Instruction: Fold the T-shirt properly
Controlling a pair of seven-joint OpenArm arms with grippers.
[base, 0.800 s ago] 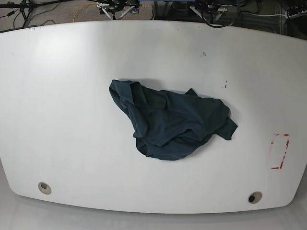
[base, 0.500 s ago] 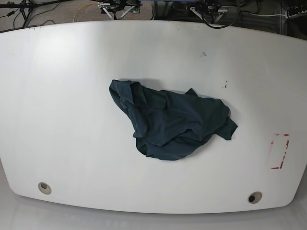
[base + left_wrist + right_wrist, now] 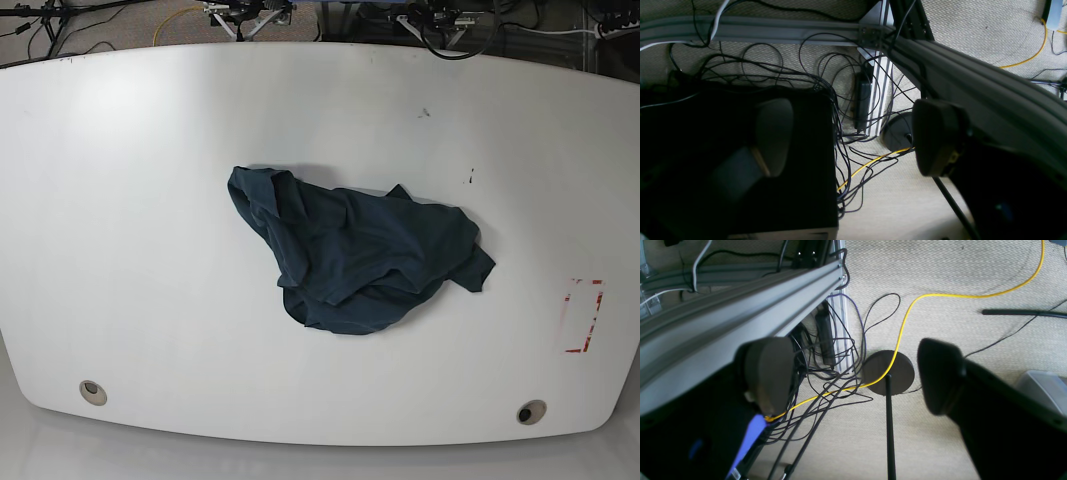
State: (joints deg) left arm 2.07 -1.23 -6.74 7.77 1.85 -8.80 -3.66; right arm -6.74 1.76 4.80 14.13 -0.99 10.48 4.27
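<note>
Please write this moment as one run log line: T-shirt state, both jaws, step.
dark teal-navy cloth T-shirt: crumpled heap, mid white table | left gripper: open, empty | right gripper: open, empty | folding: not begun

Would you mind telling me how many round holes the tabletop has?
2: one hole near the table's front-left corner in the base view, the other hole near its front-right corner.

Both arms are parked off the table — only their grippers show up at the top edge of the base view. The left gripper [image 3: 853, 136] points down toward the floor with its two dark fingers [image 3: 935, 136] spread wide, nothing between them. Same deal for the right gripper [image 3: 853, 376] — fingers [image 3: 768, 373] far apart, empty, aimed at the floor.
</note>
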